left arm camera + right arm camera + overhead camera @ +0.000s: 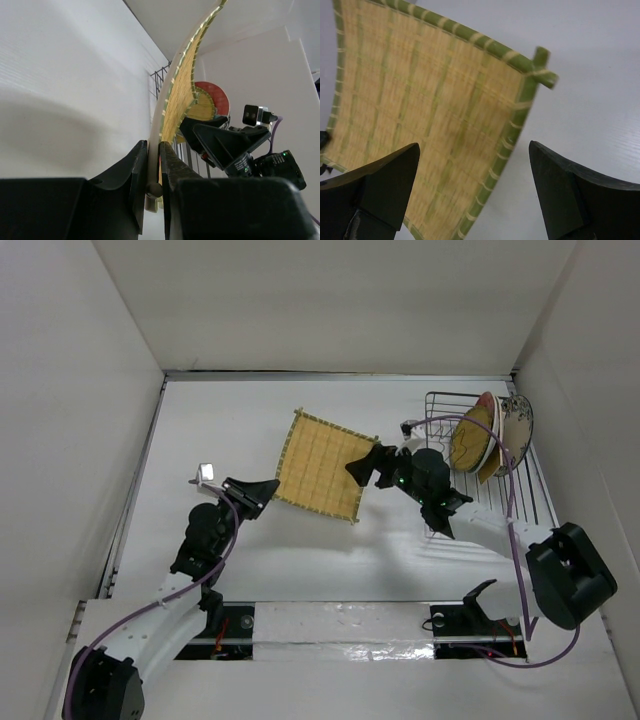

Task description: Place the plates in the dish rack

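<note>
Your white table (300, 560) carried the dark wire dish rack (535, 485) at its far right, with round plates (468, 440) standing on edge in it. Left of the rack, the square yellow woven bamboo plate (322, 465) hung tilted above the table. Your left hand (268, 492) pinched its left corner; your right hand (362, 468) stood spread wide at its right edge.

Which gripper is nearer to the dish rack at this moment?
Right. The right gripper, open, is a little left of the dish rack, at the right edge of the square bamboo plate. The left gripper is shut on the plate's opposite edge, farther from the rack.
</note>
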You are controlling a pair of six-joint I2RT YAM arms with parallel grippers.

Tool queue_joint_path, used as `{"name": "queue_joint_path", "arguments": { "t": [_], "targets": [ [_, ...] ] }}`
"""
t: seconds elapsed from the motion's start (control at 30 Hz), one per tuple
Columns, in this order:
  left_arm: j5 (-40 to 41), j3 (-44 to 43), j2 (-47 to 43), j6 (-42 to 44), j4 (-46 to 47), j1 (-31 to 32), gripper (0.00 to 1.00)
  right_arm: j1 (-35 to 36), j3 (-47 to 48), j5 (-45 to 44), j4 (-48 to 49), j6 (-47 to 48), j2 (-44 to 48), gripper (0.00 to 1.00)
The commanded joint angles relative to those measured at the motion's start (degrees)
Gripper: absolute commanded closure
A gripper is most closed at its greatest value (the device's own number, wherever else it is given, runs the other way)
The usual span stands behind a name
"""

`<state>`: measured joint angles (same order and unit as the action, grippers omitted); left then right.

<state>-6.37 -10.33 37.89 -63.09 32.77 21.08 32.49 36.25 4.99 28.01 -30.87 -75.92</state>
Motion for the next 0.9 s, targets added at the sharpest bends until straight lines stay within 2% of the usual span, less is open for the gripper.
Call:
{"name": "queue_joint_path", "arguments": {
  "t": [0.0,0.13,0.37,0.5,0.57,0.6,0.63,0.67,0.7,0.77,0.87],
  "targets": [
    [-4.9,-3.5,-2.0,-3.2,6.8,-0.3,1.0,-0.1,-0.1,7.1,9.9,-0.7,-0.5,0.04],
    [-8.0,-4.4,-3.2,-4.6,7.1,-0.3,1.0,-0.1,-1.6,12.8,16.6,-2.3,-2.3,0.05],
    [-12.1,-10.2,-6.1,-6.1,5.3,-0.3,1.0,-0.7,-6.5,16.2,31.4,-6.7,-3.9,0.1],
    [-12.2,-12.4,-7.8,-4.4,1.7,-0.3,1.0,-0.7,-6.5,16.2,31.8,-6.8,-4.1,0.13],
    [-12.5,-12.9,-8.0,-3.8,1.1,-0.3,1.0,-0.7,-6.5,16.7,32.5,-7.0,-3.4,0.22],
    [-12.5,-13.0,-7.9,-3.5,0.4,-0.3,1.0,-0.7,-6.6,16.8,32.9,-7.0,-3.1,0.32],
    [-12.5,-13.0,-7.9,-3.3,-0.2,-0.3,1.0,-0.2,-6.7,17.2,33.2,-7.0,-2.7,0.48],
    [-12.4,-13.1,-7.8,-2.4,-0.8,-0.3,1.0,-0.1,-6.9,17.3,33.9,-7.0,-1.7,0.56],
    [-12.1,-13.2,-7.8,-1.9,-2.3,-0.3,1.0,-0.1,-7.1,17.4,34.0,-7.1,-1.0,0.77],
    [-10.5,-13.6,-8.0,0.1,-4.2,-0.3,1.0,-0.1,-7.9,16.7,34.0,-7.1,0.7,0.89],
    [-8.0,-14.5,-8.4,2.8,-8.2,-0.3,1.0,-0.1,-8.9,15.8,33.2,-6.6,4.6,0.99]
  ]
}}
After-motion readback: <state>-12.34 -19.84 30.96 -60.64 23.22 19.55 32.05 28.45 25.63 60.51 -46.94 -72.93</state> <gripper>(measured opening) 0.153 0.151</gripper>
